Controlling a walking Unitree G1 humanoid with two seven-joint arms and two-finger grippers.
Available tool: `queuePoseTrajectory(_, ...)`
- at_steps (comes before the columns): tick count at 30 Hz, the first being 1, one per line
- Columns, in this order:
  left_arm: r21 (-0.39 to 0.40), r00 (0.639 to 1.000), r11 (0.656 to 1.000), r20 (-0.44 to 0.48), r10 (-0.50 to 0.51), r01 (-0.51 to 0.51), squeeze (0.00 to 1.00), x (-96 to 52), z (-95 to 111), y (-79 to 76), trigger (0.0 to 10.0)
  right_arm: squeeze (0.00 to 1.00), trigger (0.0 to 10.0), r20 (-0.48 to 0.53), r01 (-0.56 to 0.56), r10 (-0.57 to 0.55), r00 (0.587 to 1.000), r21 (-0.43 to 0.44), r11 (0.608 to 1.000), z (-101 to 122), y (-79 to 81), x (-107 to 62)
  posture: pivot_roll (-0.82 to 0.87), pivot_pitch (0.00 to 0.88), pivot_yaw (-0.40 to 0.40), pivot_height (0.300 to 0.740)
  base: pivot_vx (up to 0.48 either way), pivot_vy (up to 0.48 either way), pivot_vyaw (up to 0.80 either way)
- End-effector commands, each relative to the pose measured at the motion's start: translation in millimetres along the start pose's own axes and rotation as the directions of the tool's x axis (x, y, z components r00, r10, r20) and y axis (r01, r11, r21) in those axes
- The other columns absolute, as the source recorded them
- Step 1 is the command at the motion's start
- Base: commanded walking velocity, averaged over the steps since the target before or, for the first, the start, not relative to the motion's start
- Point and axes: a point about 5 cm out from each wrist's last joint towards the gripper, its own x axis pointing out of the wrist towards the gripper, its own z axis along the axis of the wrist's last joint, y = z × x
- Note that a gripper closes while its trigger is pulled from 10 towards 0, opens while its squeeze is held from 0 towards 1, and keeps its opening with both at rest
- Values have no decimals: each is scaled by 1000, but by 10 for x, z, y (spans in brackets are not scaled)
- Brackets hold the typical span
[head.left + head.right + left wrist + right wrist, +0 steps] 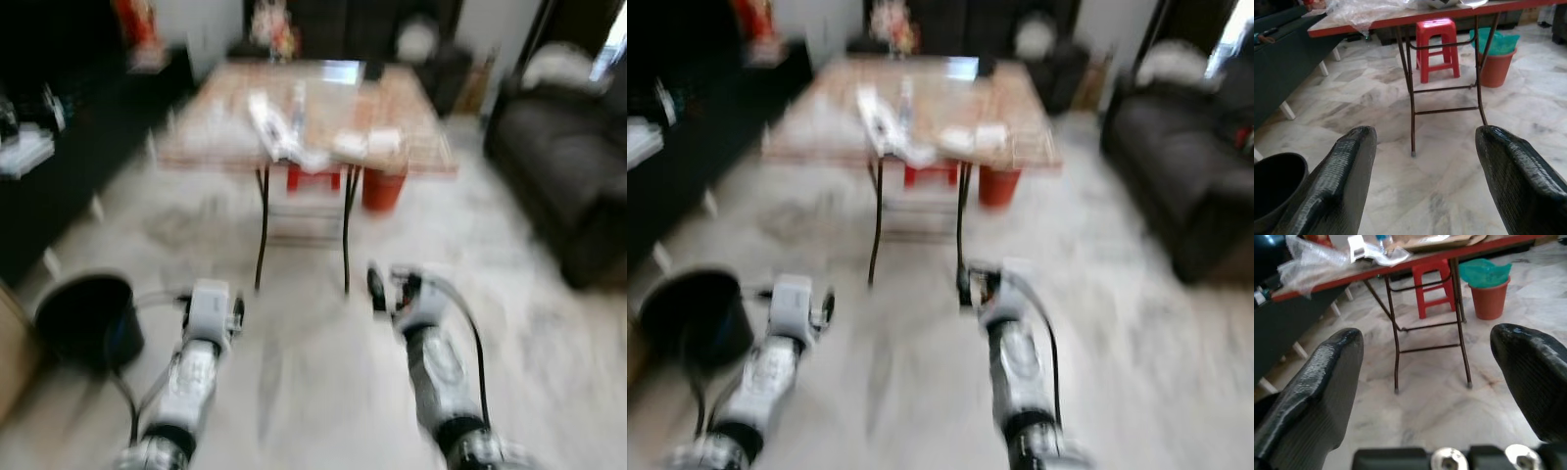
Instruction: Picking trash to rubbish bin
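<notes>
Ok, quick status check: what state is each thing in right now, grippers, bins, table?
left gripper: open, empty
right gripper: open, empty
orange bin: upright, green liner inside
black bucket: upright on floor
folding table: standing, plastic wrap and clutter on top
red stool: upright under table

No text, label, brand, number or sign can be read anywhere. The head views are blurred, so the pale packets and wrappers lying on the table show no lettering. In the wrist views the white carton and crumpled clear plastic on that table's top carry marks too small to make out, and the orange bin with its green liner beneath the table is plain.
</notes>
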Motion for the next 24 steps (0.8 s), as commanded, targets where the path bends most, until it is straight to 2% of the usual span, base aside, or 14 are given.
queuePoseTrajectory(1, -16, 999, 1000, 46, -17, 18, 0, 26, 88, -53, 10000, 0, 10000, 25, 13, -13, 1000, 0, 1000, 83, -38, 31, 135, 0, -43, 740, 0, 0, 0)
queuePoseTrajectory(4, -45, 996, 999, 89, -8, 12, 0, 49, 178, -51, 10000, 0, 10000, 51, -4, 4, 999, 11, 1000, 145, 2, 65, 135, 0, -43, 740, 0, 0, 0)
queuePoseTrajectory(8, -35, 994, 999, 107, -5, 9, 0, 56, 217, -45, 10000, 0, 10000, 61, -3, 3, 998, 6, 1000, 177, 13, 81, 135, 0, -43, 740, 0, 0, 0)
queuePoseTrajectory(24, -11, 985, 1000, 172, -8, 11, 0, 85, 370, -111, 10000, 0, 10000, 105, -67, 67, 992, -8, 998, 273, 133, 118, 136, 0, -39, 740, 435, 0, 0)
